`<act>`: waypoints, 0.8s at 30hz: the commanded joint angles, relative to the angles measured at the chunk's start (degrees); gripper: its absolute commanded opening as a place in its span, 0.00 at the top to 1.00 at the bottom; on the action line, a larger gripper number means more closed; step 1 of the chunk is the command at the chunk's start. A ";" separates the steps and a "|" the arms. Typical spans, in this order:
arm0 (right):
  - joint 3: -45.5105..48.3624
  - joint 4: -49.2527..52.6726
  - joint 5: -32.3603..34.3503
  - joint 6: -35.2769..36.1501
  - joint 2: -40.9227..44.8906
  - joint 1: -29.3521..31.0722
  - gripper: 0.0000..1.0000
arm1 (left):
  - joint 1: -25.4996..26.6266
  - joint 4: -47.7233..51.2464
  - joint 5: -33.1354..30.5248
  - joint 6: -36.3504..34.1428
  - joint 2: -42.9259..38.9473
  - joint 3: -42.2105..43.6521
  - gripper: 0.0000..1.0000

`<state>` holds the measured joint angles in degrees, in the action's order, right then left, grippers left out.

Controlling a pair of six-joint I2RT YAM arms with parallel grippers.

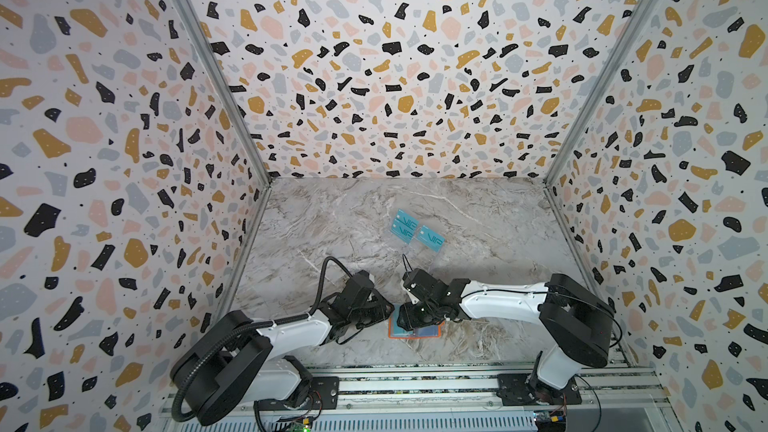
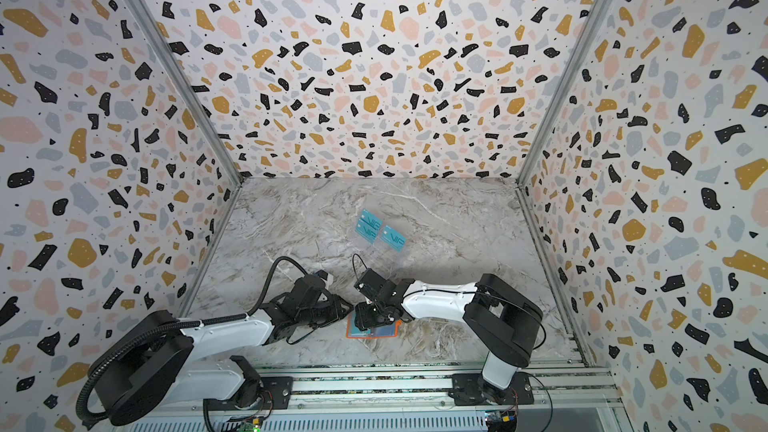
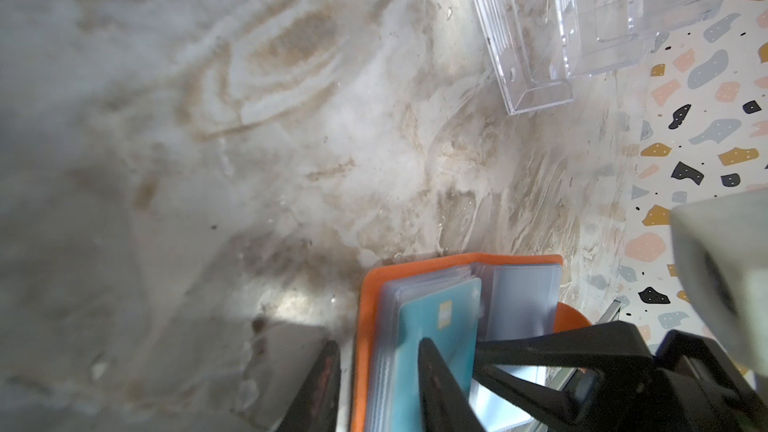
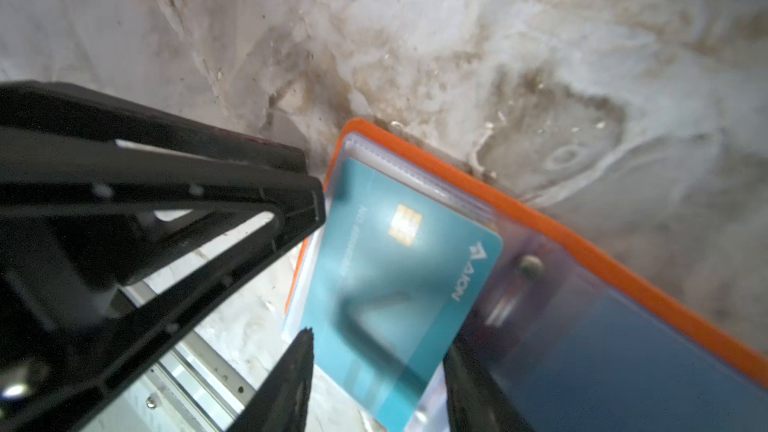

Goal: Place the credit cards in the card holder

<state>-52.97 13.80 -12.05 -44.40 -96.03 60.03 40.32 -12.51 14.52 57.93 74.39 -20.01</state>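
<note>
The orange card holder (image 1: pixel 415 335) (image 3: pixel 365 305) (image 4: pixel 540 209) lies open on the marble table near the front middle. A teal credit card (image 3: pixel 436 326) (image 4: pixel 395 284) lies on its left page, among the clear sleeves. My left gripper (image 1: pixel 388 308) (image 3: pixel 378 344) is open. One of its fingers stands beside the holder's orange edge and the other over the teal card. My right gripper (image 1: pixel 405 317) (image 4: pixel 380 340) is open, its jaws either side of that card's end. Three more teal VIP credit cards (image 1: pixel 404 226) (image 2: pixel 392 238) stand farther back.
The VIP cards sit in a transparent acrylic tiered stand (image 1: pixel 415 255) (image 3: pixel 536 56) behind the grippers. Terrazzo-patterned walls close the table on three sides. A metal rail (image 1: pixel 415 371) with both arm bases runs along the front edge.
</note>
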 commanded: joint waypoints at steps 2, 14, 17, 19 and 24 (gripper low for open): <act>-1.98 7.69 1.46 2.82 -0.97 0.33 0.50 | 0.56 -1.46 0.64 0.43 0.48 0.77 0.66; 0.29 6.54 0.88 3.23 2.07 -0.42 0.56 | 3.06 -1.48 -0.62 0.95 1.91 -0.27 0.65; 0.98 5.36 -0.81 2.44 2.30 -0.31 0.56 | 4.14 -1.46 -0.95 1.30 2.59 -0.72 0.65; 1.14 5.12 -0.91 2.01 2.42 -0.06 0.57 | 4.59 -1.51 -1.52 1.89 2.66 -0.64 0.65; 1.50 3.56 -2.17 0.42 2.40 0.20 0.57 | 5.99 -3.32 -2.19 3.64 3.11 -0.64 0.66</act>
<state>-52.36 16.97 -12.88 -42.61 -95.18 59.86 45.30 -15.51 13.26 60.10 76.34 -20.32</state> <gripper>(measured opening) 0.432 0.341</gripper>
